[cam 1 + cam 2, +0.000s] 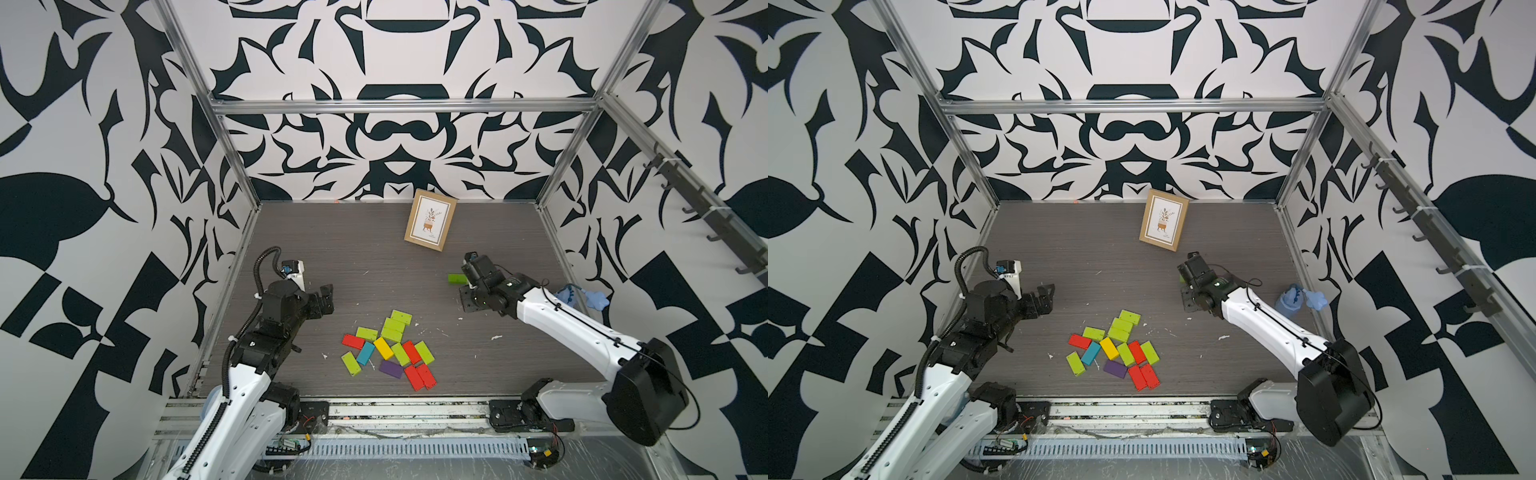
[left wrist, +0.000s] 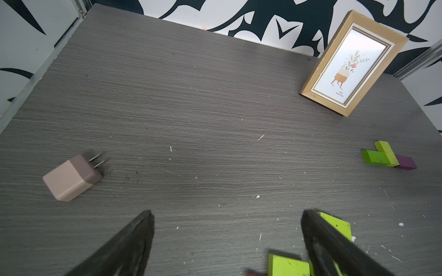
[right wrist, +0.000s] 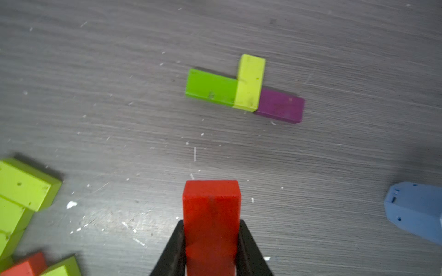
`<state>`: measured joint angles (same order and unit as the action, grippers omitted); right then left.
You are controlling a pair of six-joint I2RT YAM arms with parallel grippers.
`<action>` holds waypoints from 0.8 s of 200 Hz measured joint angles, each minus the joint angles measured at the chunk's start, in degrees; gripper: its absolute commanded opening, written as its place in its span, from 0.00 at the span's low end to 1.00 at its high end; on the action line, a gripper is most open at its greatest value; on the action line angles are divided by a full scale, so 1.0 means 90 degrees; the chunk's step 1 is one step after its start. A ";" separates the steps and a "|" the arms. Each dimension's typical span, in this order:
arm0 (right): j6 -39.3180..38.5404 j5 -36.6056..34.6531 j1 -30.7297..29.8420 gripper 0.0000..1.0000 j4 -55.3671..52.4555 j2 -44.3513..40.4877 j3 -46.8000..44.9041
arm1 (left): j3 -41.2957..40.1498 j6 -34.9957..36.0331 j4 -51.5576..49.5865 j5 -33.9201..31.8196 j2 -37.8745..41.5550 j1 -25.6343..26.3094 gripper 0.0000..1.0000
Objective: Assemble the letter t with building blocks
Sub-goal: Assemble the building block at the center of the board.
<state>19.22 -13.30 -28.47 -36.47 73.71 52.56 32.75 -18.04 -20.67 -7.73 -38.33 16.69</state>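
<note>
grey woodgrain table, pile of building blocks, picture frame, wall charger

Rt wrist view: red block, blue obj cut off at edge.

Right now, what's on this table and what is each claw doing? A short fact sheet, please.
letter started: green block, lime block and purple block lie flat, touching, apart from the pile
right gripper: shut on a red block
left gripper: open, empty
loose pile: lime, red, yellow, blue and purple blocks
bystanders: picture frame, charger plug, blue object
</note>
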 measured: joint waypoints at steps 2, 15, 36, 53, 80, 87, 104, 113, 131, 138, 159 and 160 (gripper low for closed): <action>-0.0002 0.0015 0.0058 0.00 0.0000 -0.0007 0.0002 | 0.0000 0.0000 0.0000 0.0000 0.0000 0.0000 1.00; -0.0024 0.0112 0.0342 0.00 -0.0017 -0.0017 0.0015 | 0.0000 -0.0002 0.0000 0.0000 0.0000 0.0000 1.00; -0.0092 0.0194 0.0561 0.00 -0.0036 -0.0002 0.0017 | 0.0000 0.0000 0.0002 0.0000 -0.0007 0.0000 1.00; -0.0151 0.0185 0.0716 0.00 -0.0066 0.0119 0.0075 | 0.0000 0.0000 0.0002 0.0002 -0.0022 0.0000 1.00; -0.0202 0.0432 0.1039 0.00 -0.0019 0.0561 0.0194 | 0.0000 0.0000 0.0005 0.0005 -0.0073 0.0000 1.00; -0.0211 0.0534 0.1117 0.00 0.0000 0.0712 0.0240 | 0.0002 0.0000 0.0002 0.0005 -0.0080 0.0000 1.00; -0.0248 0.0697 0.1253 0.00 0.0078 0.1090 0.0335 | 0.0005 0.0005 0.0002 0.0005 -0.0085 0.0000 1.00; -0.0272 0.0765 0.1287 0.00 0.0095 0.1292 0.0391 | 0.0007 0.0005 0.0000 0.0002 -0.0083 0.0000 1.00; -0.0301 0.0865 0.1294 0.00 0.0109 0.1671 0.0505 | 0.0024 0.0005 0.0000 0.0002 -0.0080 0.0000 1.00; -0.0311 0.0906 0.1302 0.00 0.0114 0.1819 0.0566 | 0.0027 0.0005 0.0002 0.0002 -0.0073 0.0000 1.00; -0.0323 0.0988 0.1321 0.00 0.0121 0.2188 0.0736 | 0.0027 0.0007 0.0002 0.0002 -0.0063 0.0000 1.00; -0.0323 0.0988 0.1321 0.00 0.0124 0.2212 0.0750 | 0.0027 0.0005 0.0002 0.0002 -0.0066 0.0000 1.00</action>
<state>16.32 -4.40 -16.58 -35.35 93.62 59.31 32.99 -18.00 -20.64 -7.70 -38.92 16.69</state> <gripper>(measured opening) 0.312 0.998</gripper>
